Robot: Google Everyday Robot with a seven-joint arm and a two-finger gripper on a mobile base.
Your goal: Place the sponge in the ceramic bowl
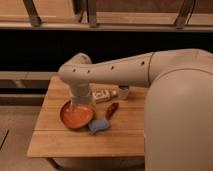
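Front strip: nearest us, the wooden table [65, 143] has a bare band of planks between its front edge and the task's things.
Sponge: the blue sponge [99, 125] lies flat on the table, just beside the near right rim of the bowl and outside it.
Sponge axis: its long side runs slantwise, the low end toward the near left and the high end toward the far right.
Bowl: the ceramic bowl [73, 120] sits upright left of the sponge, with its orange-red inside showing and bare wood to its left up to the table's edge.
Gripper: the gripper [81, 104] hangs over the far part of the bowl at the end of the arm's wrist; we cannot tell whether it is released or clenched.
Utensil: a slim dark red utensil [112, 109] lies past the sponge and slants the same way.
Right side: the robot's pale body [180, 117] covers the table's right end.
Far row: a small bottle [103, 96] lies on its side beyond the bowl, with a pale cup [123, 91] to its right near the back edge.
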